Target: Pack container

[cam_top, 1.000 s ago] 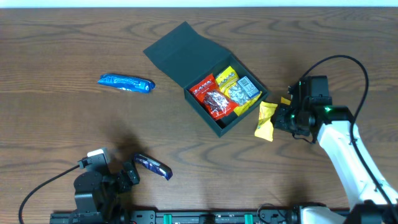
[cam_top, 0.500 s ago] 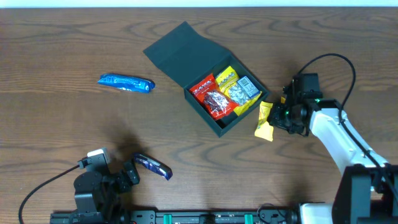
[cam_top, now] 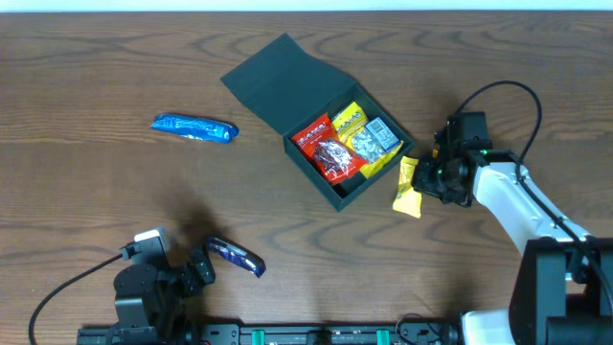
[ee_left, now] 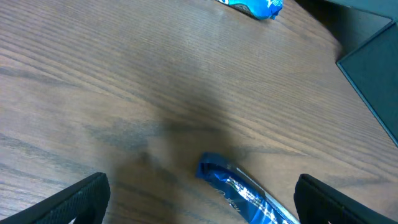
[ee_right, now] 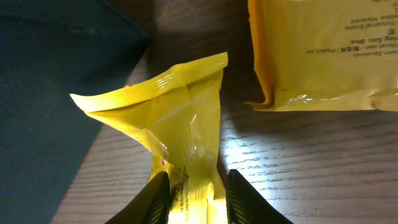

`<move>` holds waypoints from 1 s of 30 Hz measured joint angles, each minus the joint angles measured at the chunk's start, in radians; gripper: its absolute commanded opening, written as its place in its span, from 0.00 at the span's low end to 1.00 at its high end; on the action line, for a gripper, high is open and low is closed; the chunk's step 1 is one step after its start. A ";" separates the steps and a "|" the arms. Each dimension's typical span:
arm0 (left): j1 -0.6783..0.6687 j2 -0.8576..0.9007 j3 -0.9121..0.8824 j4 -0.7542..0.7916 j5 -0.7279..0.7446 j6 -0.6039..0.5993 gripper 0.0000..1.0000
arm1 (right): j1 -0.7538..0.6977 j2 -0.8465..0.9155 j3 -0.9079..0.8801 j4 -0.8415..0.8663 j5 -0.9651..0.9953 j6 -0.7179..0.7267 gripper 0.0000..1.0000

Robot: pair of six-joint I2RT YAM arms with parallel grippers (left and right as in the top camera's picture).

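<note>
The container [cam_top: 333, 180] is a dark teal box standing open, its flap lid [cam_top: 276, 79] folded back to the upper left. Inside lie a red packet [cam_top: 324, 149], a yellow packet [cam_top: 349, 121] and a grey one [cam_top: 375, 137]. My right gripper [cam_top: 431, 178] [ee_right: 196, 202] is closing on a yellow snack packet [cam_top: 409, 188] [ee_right: 179, 118] just right of the container's wall [ee_right: 50, 106]. At the table's near edge my left gripper [cam_top: 198, 268] [ee_left: 202, 208] stands open, with a dark blue packet [cam_top: 236, 256] [ee_left: 249, 194] lying on the table below its fingers [ee_left: 74, 202].
A light blue packet [cam_top: 193, 127] [ee_left: 252, 5] lies on the wood at the left. A second yellow packet [ee_right: 323, 56] lies flat beside the first one, mostly under the right wrist in the overhead view. The lid's edge [ee_left: 373, 74] shows at the left wrist view's right.
The right wrist has shifted slightly left toward the container and its arm has swung in, with the fingers coming down around the yellow packet. The left arm has not moved.
</note>
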 measured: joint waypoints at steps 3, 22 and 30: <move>0.000 0.000 0.000 0.000 0.000 0.000 0.95 | 0.000 0.002 0.000 0.004 0.005 0.000 0.25; 0.000 0.000 0.000 0.000 0.000 0.000 0.95 | 0.013 0.051 0.000 0.045 0.014 0.011 0.06; 0.000 0.000 0.000 0.000 0.000 0.000 0.95 | 0.030 0.051 0.000 0.047 0.019 0.020 0.01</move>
